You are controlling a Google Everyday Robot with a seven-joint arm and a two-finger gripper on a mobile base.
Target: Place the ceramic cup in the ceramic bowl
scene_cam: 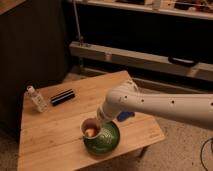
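Seemingly the gripper [100,121] is releasing the ceramic cup [90,129] over the ceramic bowl's [106,142] left rim.

I am looking at what seems to be a lab or workshop, though the dim light leaves me unsure. A small wooden surface [60,130] stands on speckled floor [185,150] before long metal shelving [150,55] against a dark wall. My end effector [100,120] hangs over that surface.
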